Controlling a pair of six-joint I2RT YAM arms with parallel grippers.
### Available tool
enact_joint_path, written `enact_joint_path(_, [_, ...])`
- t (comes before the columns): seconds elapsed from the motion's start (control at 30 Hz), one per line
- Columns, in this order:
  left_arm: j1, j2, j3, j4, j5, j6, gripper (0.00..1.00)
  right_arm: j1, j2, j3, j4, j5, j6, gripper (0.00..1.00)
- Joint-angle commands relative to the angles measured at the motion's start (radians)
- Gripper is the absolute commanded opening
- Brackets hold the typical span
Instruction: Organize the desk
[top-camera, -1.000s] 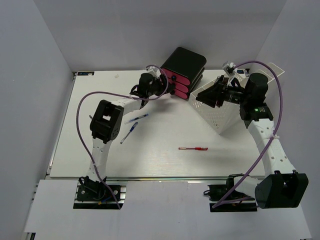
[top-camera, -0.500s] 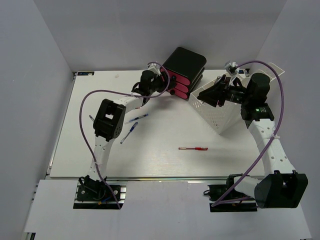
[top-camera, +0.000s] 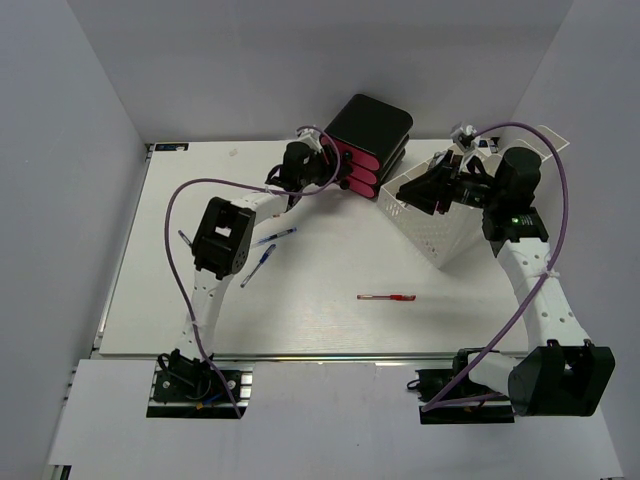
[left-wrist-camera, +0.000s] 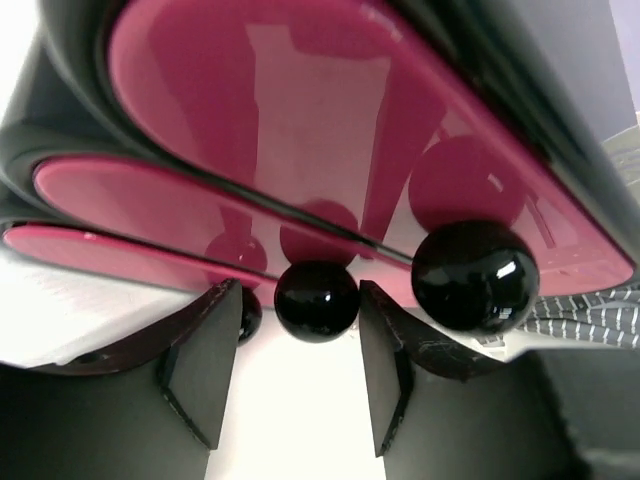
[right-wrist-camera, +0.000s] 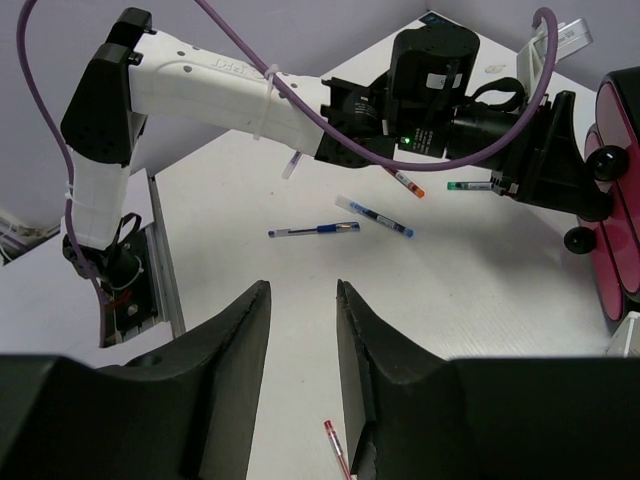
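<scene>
Table (top-camera: 330, 330): white, matte, fills the floor between pale grey walls (top-camera: 100, 100), with a metal rail (top-camera: 330, 357) on my near edge. Black-and-pink drawer unit (top-camera: 368, 135) and white tray (top-camera: 440, 235) sit at the far side. A red pen (top-camera: 386, 297) lies mid-table, two blue pens (top-camera: 272, 237) further left. I see my left hand (left-wrist-camera: 297, 300) apart around a black knob (left-wrist-camera: 317, 300), and my right hand (right-wrist-camera: 301, 290) apart high above the tray, gap empty.

From above and behind, we see the whole desk (top-camera: 300, 290). Our left wrist view sits tight against the drawer unit (left-wrist-camera: 300, 110); the right wrist view faces it from farther off, seemingly raised.
</scene>
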Motion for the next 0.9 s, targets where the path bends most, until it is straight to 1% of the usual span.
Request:
enact_joint_path(0.0, [0.007, -0.006, 0.062, -0.004, -0.022, 0.014, 0.59, -0.006, -0.003, -0.002, 0.045, -0.017, 0.010, 0.39])
enact_joint_path(0.13, [0.007, -0.005, 0.061, 0.001, -0.022, 0.011, 0.52, -0.009, 0.002, -0.004, 0.048, -0.019, 0.010, 0.38])
enact_joint_path(0.23, [0.007, -0.011, 0.047, 0.010, -0.009, 0.009, 0.42, -0.011, 0.002, -0.005, 0.048, -0.019, 0.012, 0.38])
enact_joint_path(0.27, [0.007, -0.015, 0.038, 0.021, -0.004, 0.008, 0.36, -0.012, 0.002, -0.005, 0.048, -0.020, 0.010, 0.38])
enact_joint_path(0.37, [0.007, -0.048, -0.025, 0.055, 0.019, 0.008, 0.30, -0.014, 0.003, -0.007, 0.051, -0.022, 0.012, 0.38])
enact_joint_path(0.4, [0.007, -0.063, -0.070, 0.062, 0.019, 0.005, 0.27, -0.012, 0.003, -0.008, 0.050, -0.023, 0.010, 0.38])
enact_joint_path(0.47, [0.007, -0.104, -0.150, 0.096, 0.028, 0.002, 0.25, -0.012, 0.002, -0.007, 0.051, -0.022, 0.012, 0.38])
enact_joint_path(0.6, [0.007, -0.175, -0.230, 0.137, 0.037, 0.006, 0.25, -0.014, 0.003, -0.011, 0.057, -0.026, 0.016, 0.38])
enact_joint_path(0.63, [0.016, -0.205, -0.271, 0.145, 0.037, 0.006, 0.25, -0.015, 0.006, -0.013, 0.059, -0.026, 0.015, 0.38])
enact_joint_path(0.73, [0.017, -0.236, -0.325, 0.156, 0.041, 0.011, 0.25, -0.015, 0.006, -0.013, 0.060, -0.026, 0.018, 0.38])
enact_joint_path(0.77, [0.017, -0.250, -0.333, 0.156, 0.045, 0.012, 0.25, -0.015, 0.006, -0.014, 0.062, -0.028, 0.018, 0.38])
enact_joint_path(0.87, [0.017, -0.255, -0.342, 0.145, 0.054, 0.015, 0.31, -0.017, 0.005, -0.019, 0.068, -0.028, 0.021, 0.38])
